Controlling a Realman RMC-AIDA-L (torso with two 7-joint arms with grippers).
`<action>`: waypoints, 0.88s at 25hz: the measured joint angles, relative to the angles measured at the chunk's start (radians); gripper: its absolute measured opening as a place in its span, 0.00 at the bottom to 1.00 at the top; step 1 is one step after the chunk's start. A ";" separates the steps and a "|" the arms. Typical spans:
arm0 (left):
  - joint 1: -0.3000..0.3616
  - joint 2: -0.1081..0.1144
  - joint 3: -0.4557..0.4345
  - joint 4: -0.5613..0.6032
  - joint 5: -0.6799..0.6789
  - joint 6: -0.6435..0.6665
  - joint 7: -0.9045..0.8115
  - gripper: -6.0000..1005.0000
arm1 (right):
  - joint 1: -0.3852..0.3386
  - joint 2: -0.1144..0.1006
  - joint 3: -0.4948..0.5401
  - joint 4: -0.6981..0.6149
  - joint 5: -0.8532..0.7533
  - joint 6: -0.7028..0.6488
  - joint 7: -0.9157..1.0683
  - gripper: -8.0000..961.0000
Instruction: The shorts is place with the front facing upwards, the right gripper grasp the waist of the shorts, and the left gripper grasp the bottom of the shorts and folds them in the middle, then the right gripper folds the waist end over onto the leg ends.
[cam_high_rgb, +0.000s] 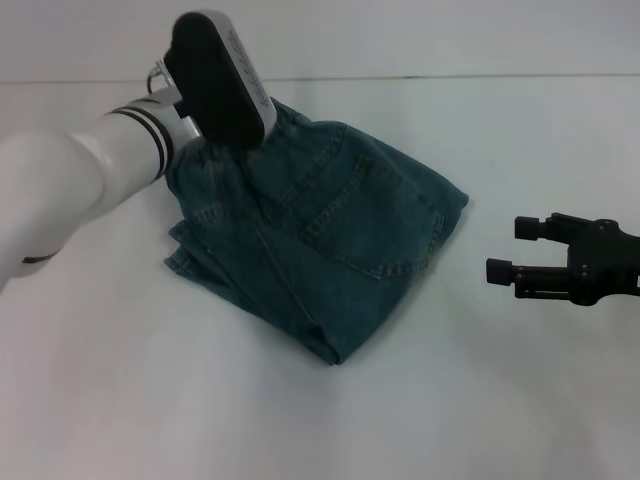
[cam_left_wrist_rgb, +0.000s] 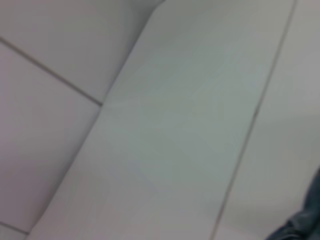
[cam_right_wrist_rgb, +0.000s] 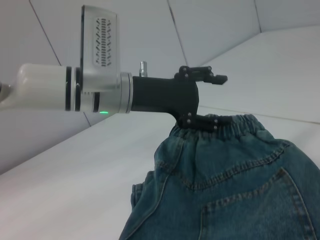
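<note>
The blue-green denim shorts (cam_high_rgb: 330, 230) lie folded in a heap on the white table, with a stitched patch pocket facing up. Their gathered elastic waist (cam_right_wrist_rgb: 235, 125) is at the far left end. In the right wrist view my left gripper (cam_right_wrist_rgb: 222, 99) stands open at that waist, its lower finger (cam_right_wrist_rgb: 205, 122) touching the band and its upper finger clear above it. In the head view the left wrist housing (cam_high_rgb: 220, 80) hides those fingers. My right gripper (cam_high_rgb: 512, 250) hovers open to the right of the shorts, apart from them. I cannot pick out the leg ends.
The white table (cam_high_rgb: 450, 400) spreads around the shorts on every side. A seam line runs across it at the back. A corner of denim (cam_left_wrist_rgb: 300, 225) shows in the left wrist view, with pale panels beyond it.
</note>
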 joint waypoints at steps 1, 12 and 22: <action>0.003 0.000 -0.012 0.008 -0.006 -0.005 0.000 0.83 | 0.000 0.000 0.000 0.000 0.002 0.000 0.000 0.99; 0.259 -0.001 -0.181 0.415 -0.068 0.560 -0.129 0.82 | -0.018 -0.005 -0.004 -0.012 0.056 -0.007 -0.094 0.99; 0.274 0.040 -0.733 0.093 -0.123 1.405 -0.055 0.82 | -0.036 0.000 -0.009 0.013 0.058 -0.031 -0.216 0.99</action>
